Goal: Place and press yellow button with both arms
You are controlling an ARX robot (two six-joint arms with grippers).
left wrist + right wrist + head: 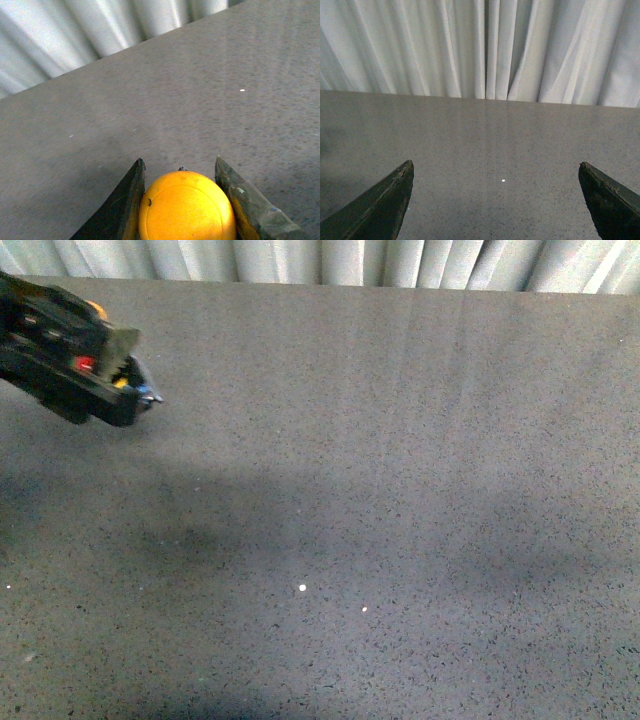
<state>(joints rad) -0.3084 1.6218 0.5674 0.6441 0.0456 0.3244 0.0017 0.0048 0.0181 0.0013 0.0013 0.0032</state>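
My left gripper [140,390] is at the far left of the front view, held above the grey table [380,500]. It is shut on the yellow button [186,206], whose round yellow-orange cap fills the gap between the two black fingers in the left wrist view. In the front view only small orange, red, yellow and blue bits of the button [135,387] show around the gripper's fingers. My right gripper [495,172] is open and empty, its two black fingertips [390,200] wide apart over bare table. The right arm does not show in the front view.
A pale pleated curtain [330,260] hangs along the table's far edge and also shows in the right wrist view [485,45]. Small white specks [302,588] lie on the speckled grey tabletop near the middle front.
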